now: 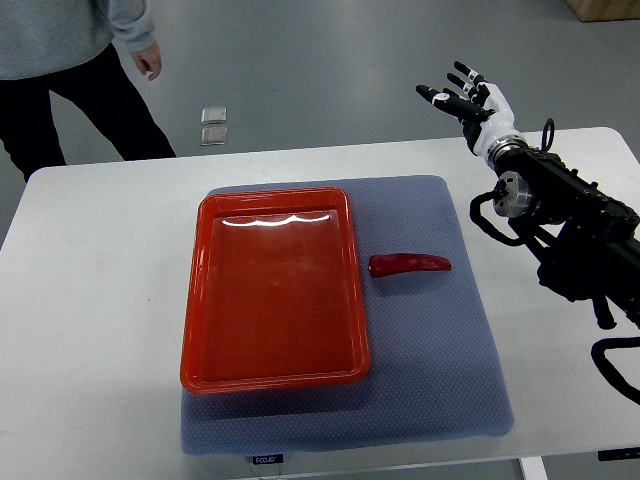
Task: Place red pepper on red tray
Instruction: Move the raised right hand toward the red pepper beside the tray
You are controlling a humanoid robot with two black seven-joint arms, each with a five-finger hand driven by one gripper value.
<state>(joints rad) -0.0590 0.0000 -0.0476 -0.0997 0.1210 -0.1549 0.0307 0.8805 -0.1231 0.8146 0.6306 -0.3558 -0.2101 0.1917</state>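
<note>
We log: right hand, fingers spread, empty, raised at 1 o'clock; glossy red pepper on grey mat at 3 o'clock of rectangular red plastic tray.

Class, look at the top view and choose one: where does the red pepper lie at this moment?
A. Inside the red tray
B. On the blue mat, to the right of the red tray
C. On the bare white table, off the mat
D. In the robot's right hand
B: the red pepper lies on the blue mat just right of the red tray, apart from the raised, open right hand.
</note>
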